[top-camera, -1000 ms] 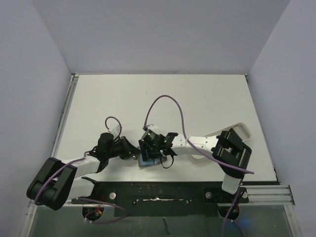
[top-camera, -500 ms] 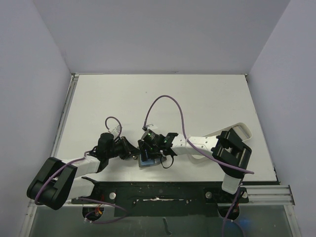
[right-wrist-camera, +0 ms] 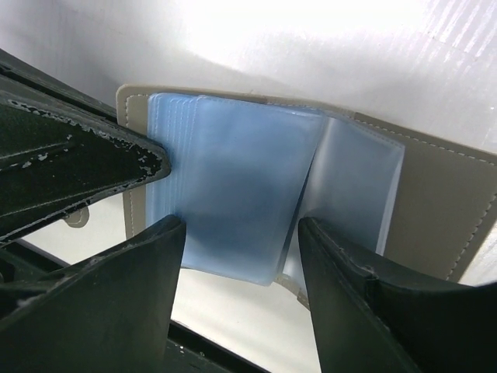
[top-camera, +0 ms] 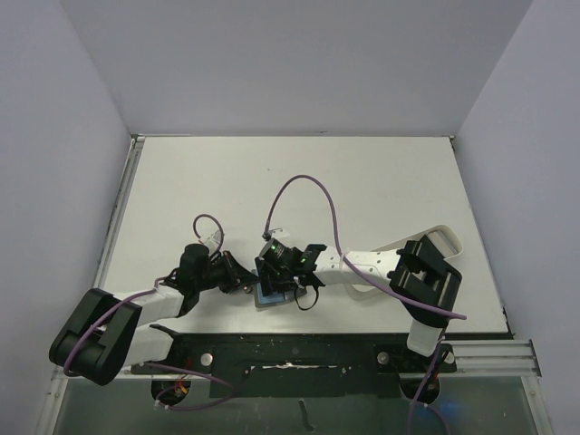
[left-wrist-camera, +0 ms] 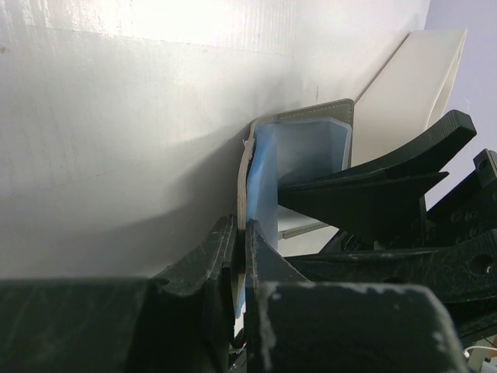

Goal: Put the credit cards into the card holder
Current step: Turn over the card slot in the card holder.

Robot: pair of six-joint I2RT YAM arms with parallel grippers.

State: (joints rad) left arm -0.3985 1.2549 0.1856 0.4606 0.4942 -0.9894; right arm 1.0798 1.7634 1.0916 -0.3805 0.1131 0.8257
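card holder (right-wrist-camera: 233, 179) open between right pincer (right-wrist-camera: 241, 233) fingers, left pincer (left-wrist-camera: 241, 241) pinching its edge.

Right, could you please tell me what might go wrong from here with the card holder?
The left gripper pinches only a thin edge of the card holder; it may slip, letting the holder fold shut.
The right gripper, open, straddles the blue sleeves close to the left one; a careless move might crumple them or knock the grippers together.
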